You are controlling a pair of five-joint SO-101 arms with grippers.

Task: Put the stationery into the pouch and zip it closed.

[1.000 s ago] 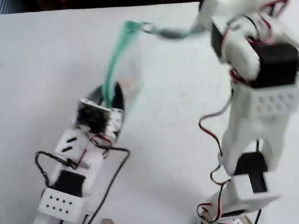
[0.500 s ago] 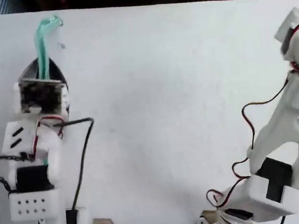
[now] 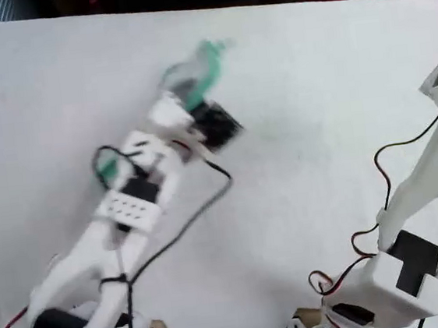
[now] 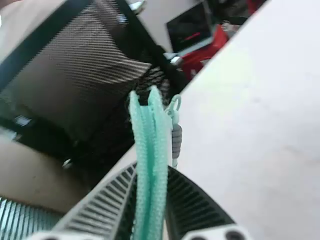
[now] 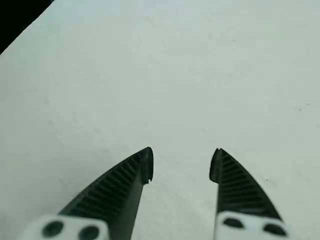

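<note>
Pouch (image 4: 148, 131), one, pinched in left tool (image 4: 151, 172); right tool (image 5: 181, 162) agape.

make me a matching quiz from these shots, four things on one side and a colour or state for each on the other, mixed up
Things:
1 pouch
2 left tool
3 right tool
4 zipper pull

States:
a open above the table
b grey, at the pouch's edge
c shut on the pouch
d green mesh

Pairs: 1-d; 2-c; 3-a; 4-b
</note>
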